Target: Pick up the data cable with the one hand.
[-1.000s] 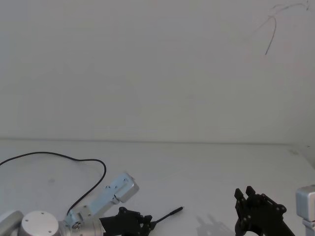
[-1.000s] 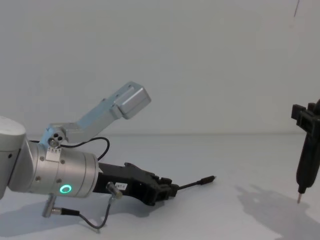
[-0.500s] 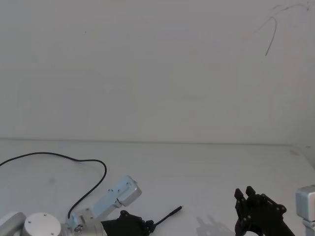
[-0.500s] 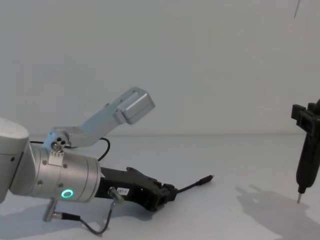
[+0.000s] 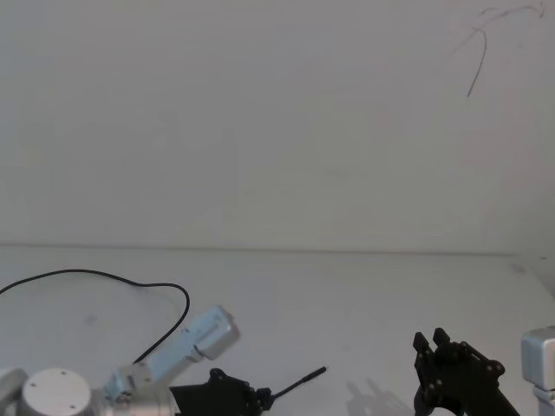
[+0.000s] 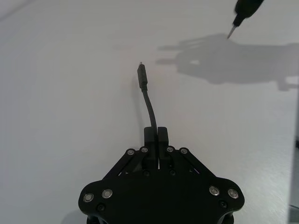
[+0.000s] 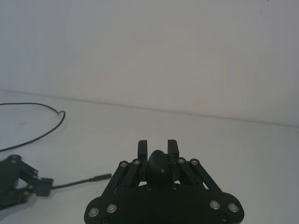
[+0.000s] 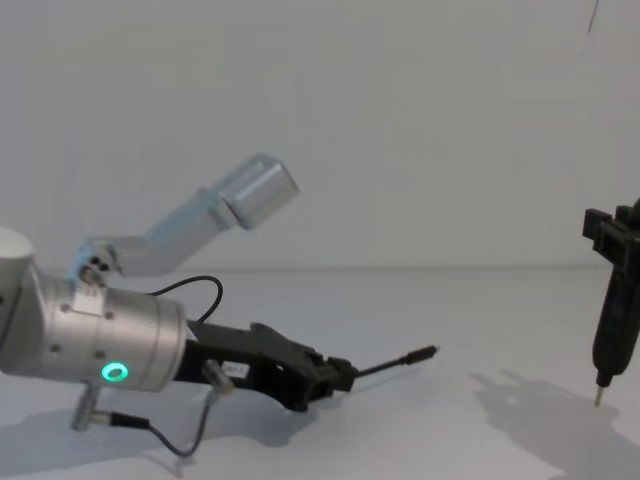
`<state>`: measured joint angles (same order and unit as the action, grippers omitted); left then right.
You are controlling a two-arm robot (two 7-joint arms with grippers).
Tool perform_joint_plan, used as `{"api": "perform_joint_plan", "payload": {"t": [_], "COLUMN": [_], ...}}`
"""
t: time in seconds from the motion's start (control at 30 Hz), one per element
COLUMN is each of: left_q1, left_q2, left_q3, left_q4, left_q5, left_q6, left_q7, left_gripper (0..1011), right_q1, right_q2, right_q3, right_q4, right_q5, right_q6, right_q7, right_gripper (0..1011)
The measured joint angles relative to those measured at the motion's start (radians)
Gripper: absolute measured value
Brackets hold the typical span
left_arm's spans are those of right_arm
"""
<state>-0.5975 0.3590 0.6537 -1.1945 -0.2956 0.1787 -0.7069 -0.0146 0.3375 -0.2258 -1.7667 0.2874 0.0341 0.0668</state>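
Observation:
My left gripper, black and blocky on a silver cylinder with a green ring light, lies low over the white table and is shut on the data cable. The cable's plug sticks out past the fingertips, just above the table. Behind the gripper the thin black cord loops back to the left. The left gripper also shows far off in the right wrist view. My right gripper hangs at the right, shut on a black pen-shaped tool that points down.
A grey-black wire with silver connectors hangs under the left wrist. A pale-blue camera bracket rises from that wrist. The pen tool's metal tip hovers near the table. The white table meets a plain wall behind.
The left wrist has shifted slightly left and tilted, still clamped on the cable, and the plug end has risen a little. The right arm has not moved.

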Motion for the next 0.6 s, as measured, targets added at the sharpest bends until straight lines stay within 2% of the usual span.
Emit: {"api": "perform_joint_plan", "payload": {"t": [0.2,0.23,0.6], "left_q1": [0.009,0.015,0.072], "left_q2": [0.053,0.072,0.178], "left_q3": [-0.026,-0.034,-0.09], "left_q4": [-0.046,-0.058,-0.148], "left_q5": [-0.039,-0.05,-0.117], "left_q6": [-0.021,-0.026,-0.034], "left_q7": [-0.058,-0.071,-0.114], "left_gripper": [40,40,40], "right_q1": [0.0,0.0,0.0], "right_q2": [0.0,0.0,0.0], "right_q3": [0.0,0.0,0.0], "right_q4": [0.0,0.0,0.0], "right_q5": [0.0,0.0,0.0], "right_q6": [0.0,0.0,0.0], "right_q7": [0.0,0.0,0.0], "right_gripper": [251,251,251]}}
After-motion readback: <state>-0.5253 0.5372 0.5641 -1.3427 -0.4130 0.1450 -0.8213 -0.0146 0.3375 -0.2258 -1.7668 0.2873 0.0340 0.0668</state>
